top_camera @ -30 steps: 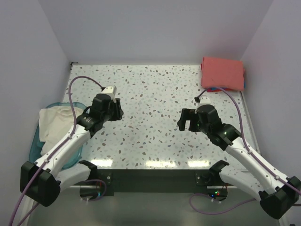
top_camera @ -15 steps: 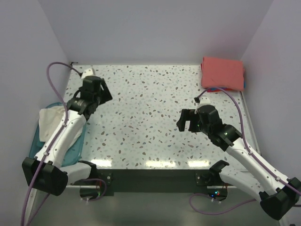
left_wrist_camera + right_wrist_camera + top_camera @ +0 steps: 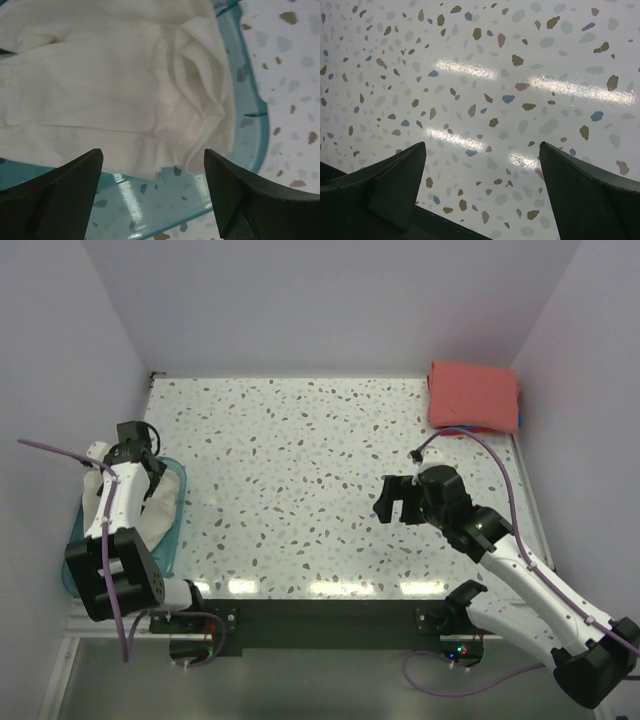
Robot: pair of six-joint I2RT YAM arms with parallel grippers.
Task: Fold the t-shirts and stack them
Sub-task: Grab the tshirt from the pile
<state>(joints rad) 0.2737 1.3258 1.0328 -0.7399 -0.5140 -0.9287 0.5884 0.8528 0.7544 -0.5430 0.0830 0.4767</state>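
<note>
A crumpled cream-white t-shirt lies in the teal tub at the table's left edge. My left gripper hovers open just above the shirt's edge and the tub floor, with nothing between its fingers. A folded coral-red t-shirt rests in the far right corner, with a blue edge showing under it. My right gripper is open over bare speckled tabletop at mid-right, well short of the red shirt. No chest print shows.
The translucent teal tub overhangs the table's left side by the left wall. White walls close the table on three sides. The right arm's purple cable loops beside the red shirt.
My left arm has swung from the table's middle-left out to the tub, and its jaws have widened. The right arm has stayed in place.
</note>
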